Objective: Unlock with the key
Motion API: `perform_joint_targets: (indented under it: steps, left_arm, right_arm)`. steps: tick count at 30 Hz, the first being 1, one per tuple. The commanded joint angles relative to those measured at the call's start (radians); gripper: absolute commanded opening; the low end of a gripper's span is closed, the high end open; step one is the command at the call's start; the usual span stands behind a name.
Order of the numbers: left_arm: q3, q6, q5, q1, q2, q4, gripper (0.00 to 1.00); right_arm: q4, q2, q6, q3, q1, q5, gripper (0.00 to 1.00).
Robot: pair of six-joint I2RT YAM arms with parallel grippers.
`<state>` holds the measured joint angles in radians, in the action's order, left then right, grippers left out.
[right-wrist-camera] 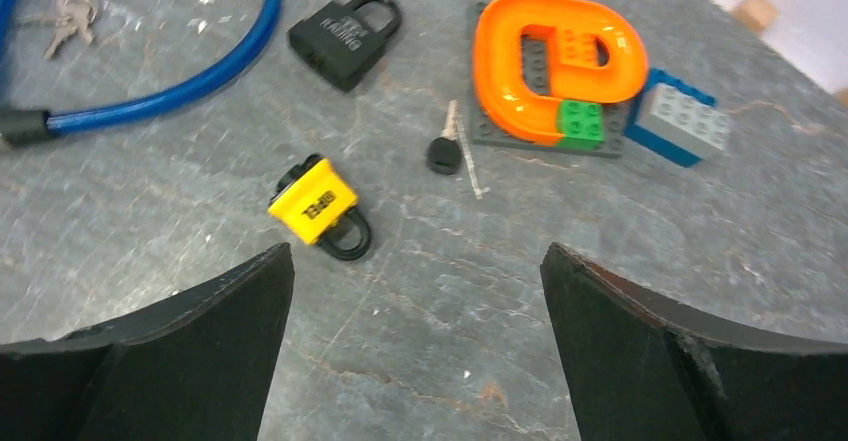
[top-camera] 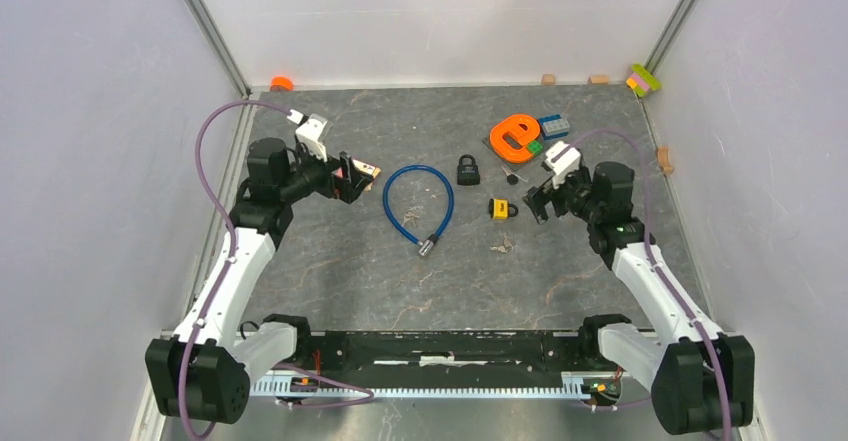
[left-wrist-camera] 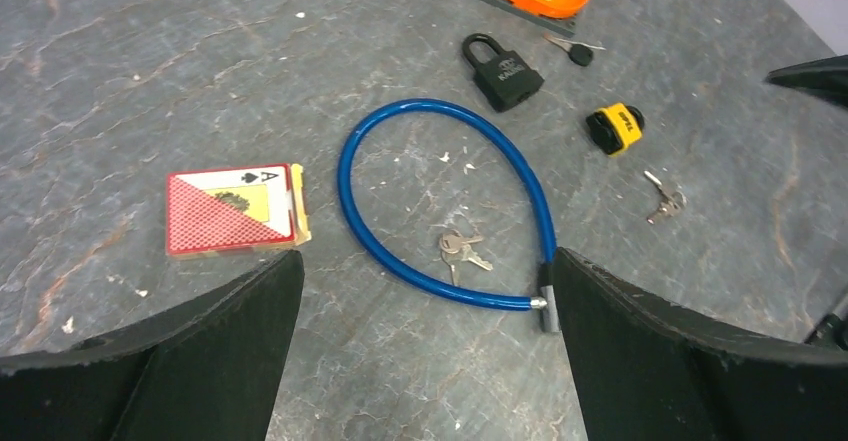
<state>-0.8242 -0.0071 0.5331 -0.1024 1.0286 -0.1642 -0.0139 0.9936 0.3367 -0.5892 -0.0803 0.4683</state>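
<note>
Nothing is gripped yet, so the task looks to be at its opening step, choosing and reaching for a lock. The right end effector (right-wrist-camera: 415, 251) hovers above the desk (top-camera: 330, 281) with its fingers spread wide and nothing between them. Ahead of it and slightly to its left lies the yellow padlock (right-wrist-camera: 313, 206), on its side with the shackle turned toward the end effector. A black-headed key (right-wrist-camera: 443, 151) rests flat just beyond, almost straight ahead. The black padlock (right-wrist-camera: 340, 36) sits farther out, past the yellow one.

The left end effector (left-wrist-camera: 425, 271) is likewise wide apart and empty. The blue cable lock (left-wrist-camera: 425, 107) curves directly ahead of it, with a small bunch of keys (left-wrist-camera: 460, 249) inside the loop close to its fingertips. A card pack (left-wrist-camera: 235, 211) lies by its left finger.

Which lock is meant cannot be told from the frames. The next move probably calls for one arm to descend and grasp a lock by its body. That is a small target on the desk, so the fingers need to close low and squarely.
</note>
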Motion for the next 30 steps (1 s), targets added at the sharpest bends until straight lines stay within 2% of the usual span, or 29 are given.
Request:
perform_joint_targets:
  steps: [1,4,8,12,16,17,19,21,22,26,30]
  left_arm:
    - [-0.105,0.082,0.1,-0.006,0.018,-0.099,1.0]
    - [-0.136,0.145,0.064,-0.055,0.032,-0.154,1.0]
    - [-0.135,0.318,-0.126,-0.267,0.056,-0.225,1.0]
    - [-0.098,0.362,-0.149,-0.402,0.123,-0.178,1.0]
    - [-0.119,0.372,-0.13,-0.463,0.222,-0.166,1.0]
    - [-0.127,0.38,-0.127,-0.474,0.251,-0.166,1.0]
    - [-0.144,0.392,-0.119,-0.49,0.299,-0.166,1.0]
    - [-0.158,0.4,-0.118,-0.507,0.335,-0.168,1.0]
    - [-0.162,0.412,-0.117,-0.519,0.35,-0.171,1.0]
    - [-0.156,0.442,-0.13,-0.545,0.364,-0.172,1.0]
    - [-0.144,0.465,-0.139,-0.545,0.351,-0.172,1.0]
  right_arm:
    - [0.113,0.033,0.16,-0.068,-0.122,-0.113,0.98]
    - [0.172,0.062,0.217,-0.067,-0.209,-0.137,0.98]
    - [0.144,0.096,0.197,-0.04,-0.248,-0.135,0.98]
    - [0.119,0.107,0.169,-0.008,-0.248,-0.112,0.98]
    - [0.05,0.086,0.118,0.023,-0.246,-0.331,0.99]
    - [0.044,0.086,0.102,0.028,-0.244,-0.339,0.99]
    - [0.054,0.102,0.085,0.027,-0.238,-0.277,0.99]
    - [0.079,0.108,0.116,0.024,-0.239,-0.153,0.99]
    - [0.092,0.108,0.135,0.025,-0.238,-0.097,0.95]
    - [0.164,0.111,0.251,0.022,-0.24,-0.048,0.91]
    - [0.219,0.163,0.295,0.011,-0.244,-0.019,0.83]
